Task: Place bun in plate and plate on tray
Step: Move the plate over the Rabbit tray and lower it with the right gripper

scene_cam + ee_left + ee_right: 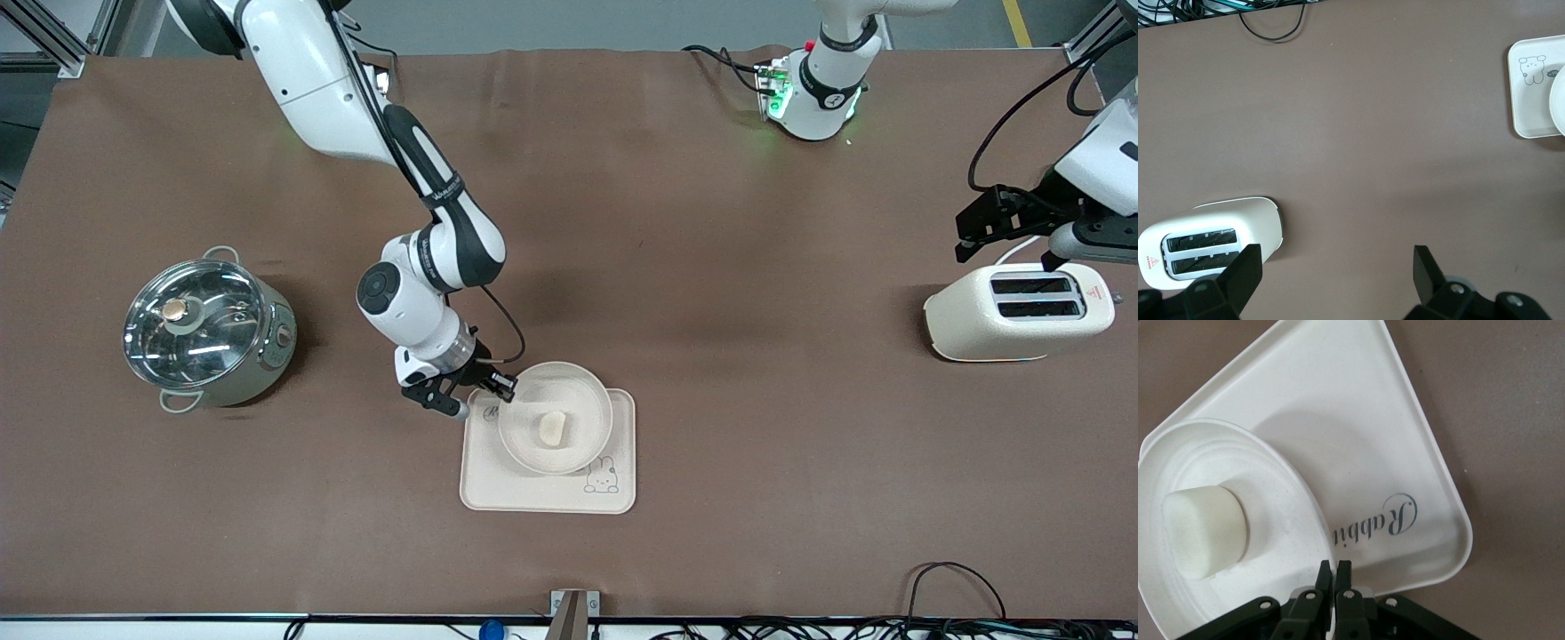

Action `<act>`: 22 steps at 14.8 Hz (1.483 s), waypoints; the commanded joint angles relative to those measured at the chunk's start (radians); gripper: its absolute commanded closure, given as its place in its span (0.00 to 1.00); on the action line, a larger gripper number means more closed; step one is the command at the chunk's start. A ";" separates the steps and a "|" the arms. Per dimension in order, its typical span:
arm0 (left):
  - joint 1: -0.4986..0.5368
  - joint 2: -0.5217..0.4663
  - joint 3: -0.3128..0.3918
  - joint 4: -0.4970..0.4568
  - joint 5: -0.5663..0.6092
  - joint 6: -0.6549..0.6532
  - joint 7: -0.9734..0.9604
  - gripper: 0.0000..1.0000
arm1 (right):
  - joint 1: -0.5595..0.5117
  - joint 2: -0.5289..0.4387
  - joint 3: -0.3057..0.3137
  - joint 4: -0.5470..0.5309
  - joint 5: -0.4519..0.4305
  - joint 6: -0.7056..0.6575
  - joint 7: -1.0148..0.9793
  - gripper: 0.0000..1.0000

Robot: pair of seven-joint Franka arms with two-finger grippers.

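Nearly finished: bun in plate, plate being lowered onto tray. Right claw pinched shut on plate rim at ten o'clock; release remaining. Left claw wide, empty, waiting over toaster.

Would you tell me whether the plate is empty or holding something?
Holding something: the bun lies inside the plate, within its raised rim, as the right wrist view also shows.

A brown mat covers the table; grey floor shows above it, black cables along its near edge.
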 commanded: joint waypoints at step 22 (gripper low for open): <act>0.015 0.009 -0.005 0.022 -0.014 -0.017 -0.007 0.00 | -0.047 0.096 0.019 0.120 0.034 -0.005 -0.016 0.34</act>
